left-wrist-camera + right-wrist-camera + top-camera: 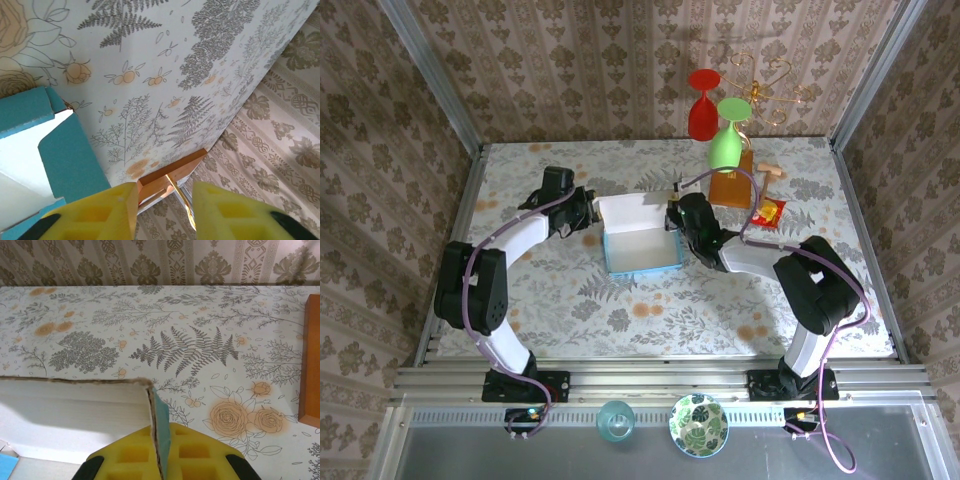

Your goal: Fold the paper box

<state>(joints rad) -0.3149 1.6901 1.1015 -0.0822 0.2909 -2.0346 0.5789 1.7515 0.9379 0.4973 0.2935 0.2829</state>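
Observation:
The paper box [642,247] sits mid-table as a shallow open box, sky-blue outside and white inside, with its back flap standing up. My right gripper [677,218] is shut on the small end flap at the right of the raised back flap. In the right wrist view that end flap is pinched edge-on between the yellow fingers [210,455], white inside to the left. My left gripper [588,212] hovers just left of the box's far-left corner, open. In the left wrist view its yellow fingers [100,215] are spread apart, with the blue wall [70,160] beside them on the left.
A flat brown-orange board lies behind the right gripper, with red and green glasses [725,145] and a gold wire stand above it. A small red-yellow packet [770,211] lies to the right. A glass and a patterned bowl [698,424] sit on the near rail.

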